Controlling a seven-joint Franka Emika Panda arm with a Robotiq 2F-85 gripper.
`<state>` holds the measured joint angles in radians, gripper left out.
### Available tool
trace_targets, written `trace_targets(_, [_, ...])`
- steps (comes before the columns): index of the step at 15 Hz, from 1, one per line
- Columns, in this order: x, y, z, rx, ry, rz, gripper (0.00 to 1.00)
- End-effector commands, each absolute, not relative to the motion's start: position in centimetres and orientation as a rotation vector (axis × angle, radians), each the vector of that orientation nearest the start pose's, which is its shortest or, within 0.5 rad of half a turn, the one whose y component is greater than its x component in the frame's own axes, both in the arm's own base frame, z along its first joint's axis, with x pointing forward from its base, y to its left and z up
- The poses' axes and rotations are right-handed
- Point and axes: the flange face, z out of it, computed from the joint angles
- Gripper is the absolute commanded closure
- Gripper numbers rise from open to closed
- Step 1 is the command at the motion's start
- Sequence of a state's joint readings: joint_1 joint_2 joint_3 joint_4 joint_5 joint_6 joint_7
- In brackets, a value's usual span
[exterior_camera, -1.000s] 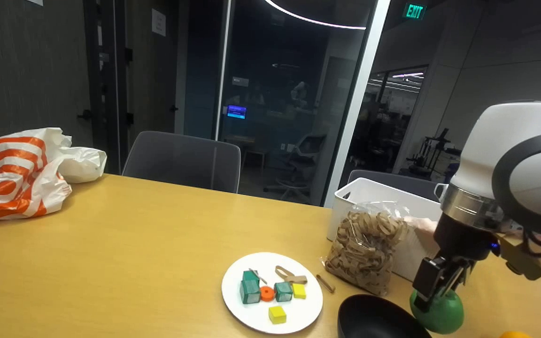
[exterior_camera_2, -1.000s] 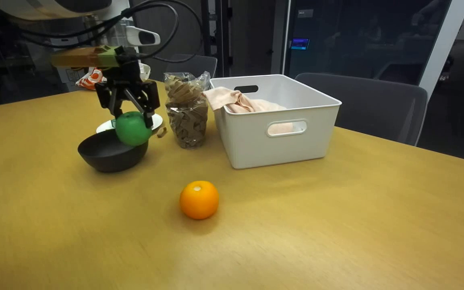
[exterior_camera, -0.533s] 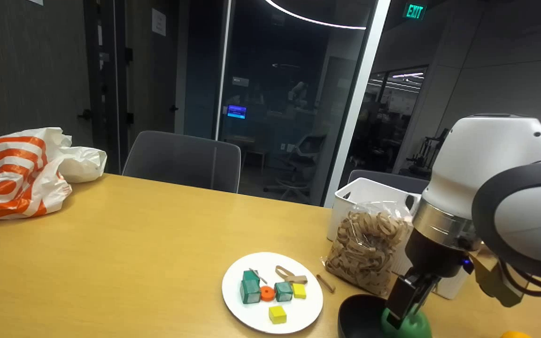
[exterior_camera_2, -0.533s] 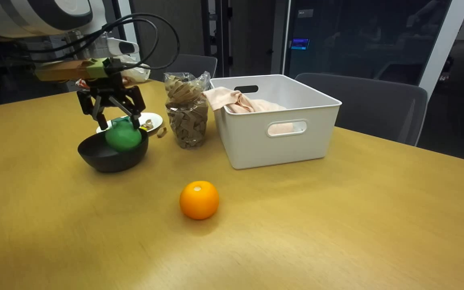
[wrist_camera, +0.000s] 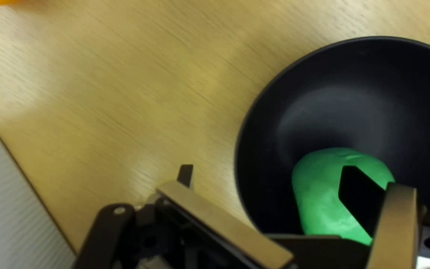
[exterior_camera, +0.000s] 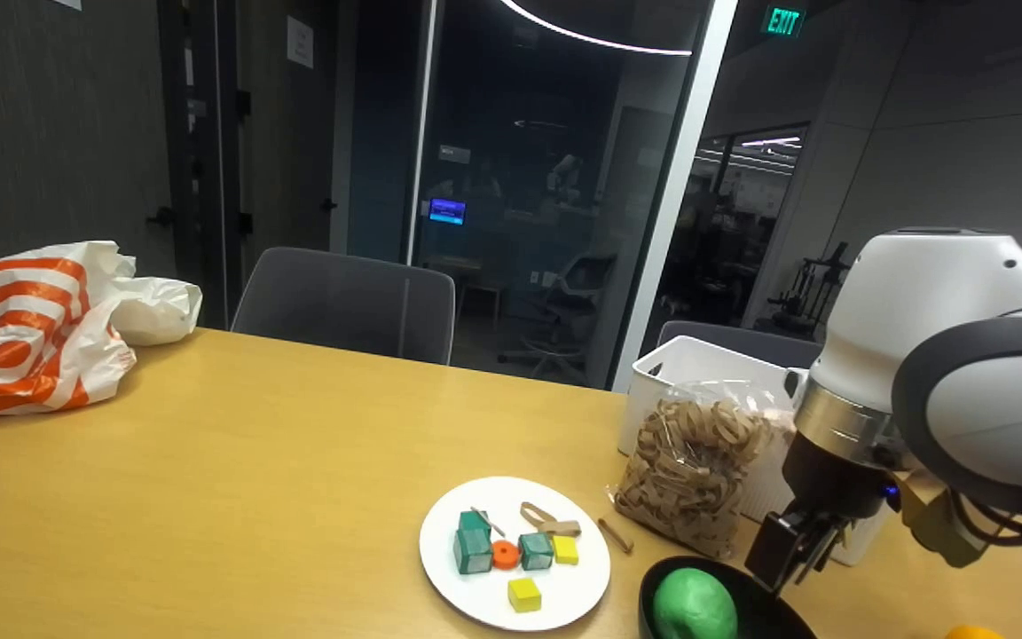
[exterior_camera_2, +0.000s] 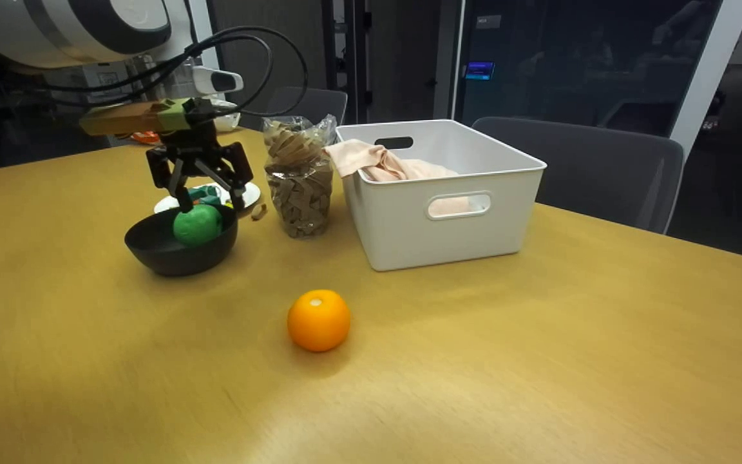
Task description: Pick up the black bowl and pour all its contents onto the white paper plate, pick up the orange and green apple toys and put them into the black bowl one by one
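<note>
Green apple [exterior_camera_2: 197, 225] lay in the bowl [exterior_camera_2: 176, 263] just below the pincer [exterior_camera_2: 211, 204], which was spread wide with nothing in its grip and hung so close that swinging sideways to the orange [exterior_camera_2: 319, 320], well apart from it, before rising could have tipped the bowl.

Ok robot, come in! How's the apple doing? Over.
Gripper open, at the black bowl. Green apple inside it, ungripped. Orange on table; nothing seems in the way.
</note>
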<state>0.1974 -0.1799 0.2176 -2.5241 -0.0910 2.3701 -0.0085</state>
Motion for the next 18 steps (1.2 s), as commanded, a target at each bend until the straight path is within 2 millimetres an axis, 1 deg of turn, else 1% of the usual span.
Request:
trace_targets(1, [43.5,11.4,34.6,-3.23,-0.509,-0.032,0.0])
trace_targets(3, [44.3,6.6,33.7,-3.249,-0.316,0.017,0.0])
trace_targets(6, [44.6,-0.4,32.8,-3.244,-0.027,0.074,0.0])
trace_targets(8, [44.1,-4.0,32.3,-3.229,0.138,0.116,0.0])
trace_targets(9, [43.8,-5.2,32.0,-3.222,0.198,0.136,0.0])
trace_targets(10, [43.5,-6.1,31.8,-3.214,0.235,0.161,0.0])
trace_targets(12, [42.9,-6.4,31.3,-3.185,0.26,0.198,0.0])
trace_targets(14, [43.0,-6.0,30.7,-3.186,0.271,0.167,0.0])
trace_targets(18, [42.9,-6.2,28.6,-3.185,0.328,0.229,0.0])
